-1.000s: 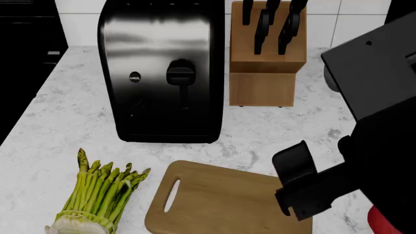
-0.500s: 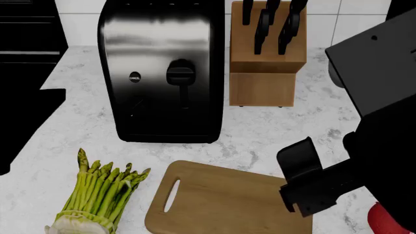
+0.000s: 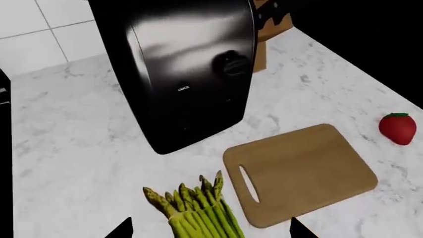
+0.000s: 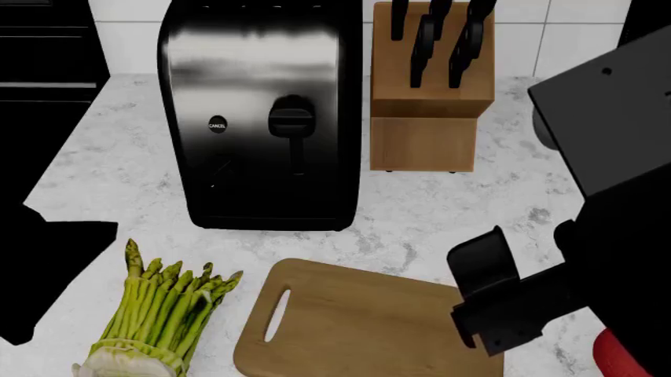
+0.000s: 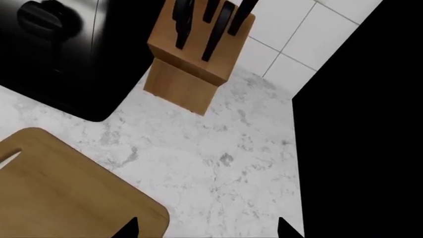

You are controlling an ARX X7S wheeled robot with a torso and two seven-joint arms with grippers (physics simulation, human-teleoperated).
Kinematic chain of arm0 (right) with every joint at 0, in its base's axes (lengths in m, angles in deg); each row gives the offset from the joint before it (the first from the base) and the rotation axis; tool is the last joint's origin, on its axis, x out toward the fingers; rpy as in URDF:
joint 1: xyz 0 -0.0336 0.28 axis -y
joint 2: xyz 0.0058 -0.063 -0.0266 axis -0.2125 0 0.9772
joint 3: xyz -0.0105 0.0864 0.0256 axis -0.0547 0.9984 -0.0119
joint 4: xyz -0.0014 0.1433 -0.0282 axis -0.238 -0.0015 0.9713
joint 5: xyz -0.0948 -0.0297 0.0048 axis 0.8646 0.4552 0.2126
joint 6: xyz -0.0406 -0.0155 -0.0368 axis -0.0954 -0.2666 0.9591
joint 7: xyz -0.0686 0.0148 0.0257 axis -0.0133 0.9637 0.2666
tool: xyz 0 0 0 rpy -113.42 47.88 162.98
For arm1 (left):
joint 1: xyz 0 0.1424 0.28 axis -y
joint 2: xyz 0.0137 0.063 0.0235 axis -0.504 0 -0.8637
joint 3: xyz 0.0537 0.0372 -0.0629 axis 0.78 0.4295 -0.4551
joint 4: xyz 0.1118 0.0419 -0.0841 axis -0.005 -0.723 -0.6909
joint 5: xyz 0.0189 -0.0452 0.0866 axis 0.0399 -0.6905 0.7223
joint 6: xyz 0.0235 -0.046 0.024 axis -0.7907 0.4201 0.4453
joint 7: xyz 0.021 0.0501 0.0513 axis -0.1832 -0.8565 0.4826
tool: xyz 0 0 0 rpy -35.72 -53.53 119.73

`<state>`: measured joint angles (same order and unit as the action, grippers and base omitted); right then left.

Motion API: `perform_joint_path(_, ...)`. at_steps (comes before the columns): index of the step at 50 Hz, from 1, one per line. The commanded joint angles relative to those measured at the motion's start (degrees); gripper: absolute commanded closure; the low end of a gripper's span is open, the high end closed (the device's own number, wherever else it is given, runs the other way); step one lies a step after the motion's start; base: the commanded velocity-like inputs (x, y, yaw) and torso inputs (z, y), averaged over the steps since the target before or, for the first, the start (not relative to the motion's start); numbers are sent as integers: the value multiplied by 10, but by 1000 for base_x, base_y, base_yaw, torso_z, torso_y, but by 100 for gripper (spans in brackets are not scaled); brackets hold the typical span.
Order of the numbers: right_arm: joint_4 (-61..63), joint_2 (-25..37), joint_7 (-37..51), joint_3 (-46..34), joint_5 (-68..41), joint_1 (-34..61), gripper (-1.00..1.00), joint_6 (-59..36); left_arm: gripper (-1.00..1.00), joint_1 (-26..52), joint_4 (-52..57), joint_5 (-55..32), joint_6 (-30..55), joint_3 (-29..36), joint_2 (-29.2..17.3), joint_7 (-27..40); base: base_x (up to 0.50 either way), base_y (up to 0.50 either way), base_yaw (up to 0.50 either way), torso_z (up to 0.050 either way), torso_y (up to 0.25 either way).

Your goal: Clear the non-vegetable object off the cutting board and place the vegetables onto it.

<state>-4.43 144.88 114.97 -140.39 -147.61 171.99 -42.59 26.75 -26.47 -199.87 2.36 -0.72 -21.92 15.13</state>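
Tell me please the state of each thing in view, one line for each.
cutting board: flat on counter, bare.
red fruit: on counter, off the board.
asparagus: lying on counter beside the board.
toaster: upright, slots not visible.
knife block: upright, knives inserted.

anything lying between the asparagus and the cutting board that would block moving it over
Nothing visible does. The asparagus lies beside the cutting board, with only bare counter between them, and the board's surface is empty.

Cutting board (image 4: 367,326) light brown wood. Asparagus (image 4: 163,314) green, whitish base. Fruit (image 3: 397,128) glossy red. Toaster (image 4: 262,118) black-silver. Knife block (image 4: 432,94) tan, black handles. Counter (image 4: 105,196) white, grey-veined marble.
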Motion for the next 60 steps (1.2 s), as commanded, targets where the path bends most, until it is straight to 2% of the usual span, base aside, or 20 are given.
perform_joint_path(1, 5, 3, -4, -1, 4, -5, -100, 5, -100, -28, 11, 7, -13, 6, -9, -4, 0, 0, 0, 0, 0)
perform_joint_path(32, 13, 12, -55, 7, 53, -50, -100, 14, -100, -120, -11, 123, -19, -5, 26, -64, 0, 0, 0, 0, 0)
perform_joint_path(60, 42, 30, -69, 10, 57, -70, -100, 30, -100, -157, -26, 144, -50, 10, 47, -75, 0, 0, 0, 0, 0)
